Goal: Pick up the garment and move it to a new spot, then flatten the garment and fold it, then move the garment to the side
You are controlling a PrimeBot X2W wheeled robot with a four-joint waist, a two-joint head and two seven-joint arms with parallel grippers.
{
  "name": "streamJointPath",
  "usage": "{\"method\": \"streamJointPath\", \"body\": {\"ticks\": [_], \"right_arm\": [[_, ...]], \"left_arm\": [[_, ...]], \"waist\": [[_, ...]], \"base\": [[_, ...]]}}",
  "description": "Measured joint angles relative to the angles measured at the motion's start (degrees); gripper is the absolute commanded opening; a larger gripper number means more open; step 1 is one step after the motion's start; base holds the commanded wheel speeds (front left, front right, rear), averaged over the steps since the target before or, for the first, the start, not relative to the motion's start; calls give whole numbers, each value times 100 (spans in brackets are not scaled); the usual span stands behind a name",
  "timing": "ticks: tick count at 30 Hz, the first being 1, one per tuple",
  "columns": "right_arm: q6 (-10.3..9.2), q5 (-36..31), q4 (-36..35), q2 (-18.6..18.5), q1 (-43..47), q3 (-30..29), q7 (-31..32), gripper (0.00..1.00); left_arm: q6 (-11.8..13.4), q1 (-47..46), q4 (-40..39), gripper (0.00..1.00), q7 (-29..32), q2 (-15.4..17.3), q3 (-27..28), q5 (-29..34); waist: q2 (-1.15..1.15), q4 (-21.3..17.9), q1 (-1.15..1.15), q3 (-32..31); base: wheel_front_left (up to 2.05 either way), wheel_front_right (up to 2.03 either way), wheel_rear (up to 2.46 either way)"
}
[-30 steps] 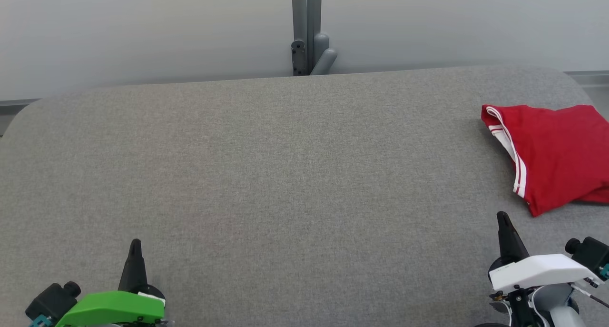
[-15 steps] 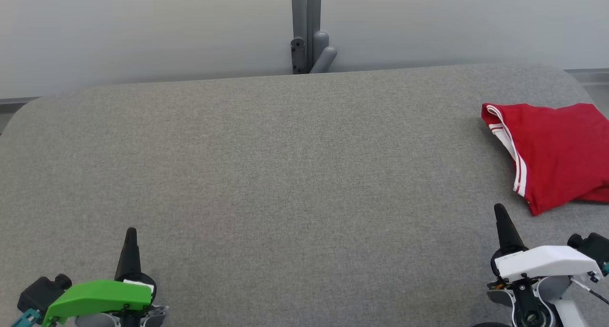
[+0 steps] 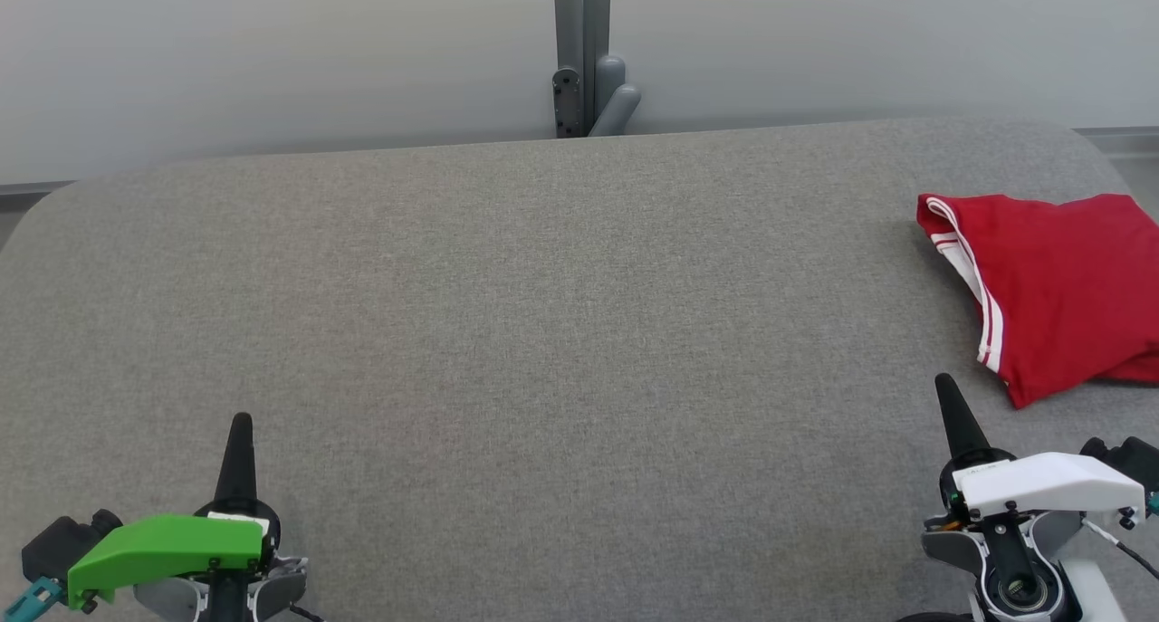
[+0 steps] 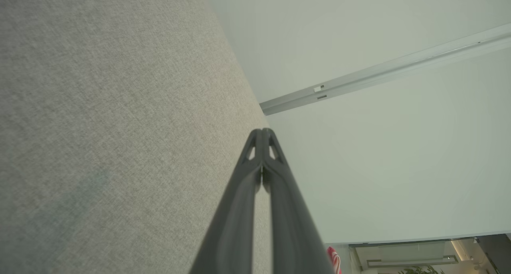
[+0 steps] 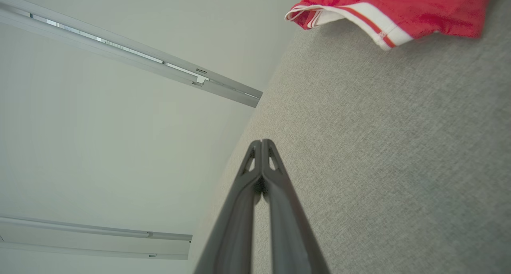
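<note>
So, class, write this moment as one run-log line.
item: folded red fabric garment, white-striped hem, at right of grey fabric-covered table | left gripper: shut, empty | right gripper: shut, empty, apart from garment

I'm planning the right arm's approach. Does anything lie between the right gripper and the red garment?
No. The stretch between the right gripper and the red garment is bare grey padded surface, as the head view and the right wrist view show.

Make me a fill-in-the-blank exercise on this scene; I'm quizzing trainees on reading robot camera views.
1. The garment is ___ with white stripes.
2. It lies on the ___ side of the table.
3. The left hand and the right hand are both ___, holding nothing.
Missing words: red; right; shut.
</note>
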Motion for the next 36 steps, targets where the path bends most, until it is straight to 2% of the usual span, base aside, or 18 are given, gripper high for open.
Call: {"method": "streamJointPath", "body": {"ticks": [36], "right_arm": [[0,1908,70,-47,-307,46,383,0]], "left_arm": [[11,-342,-83,0,443,3,218,-1517]], "waist": [[1,-12,0,74]], "base": [[0,0,0]]}}
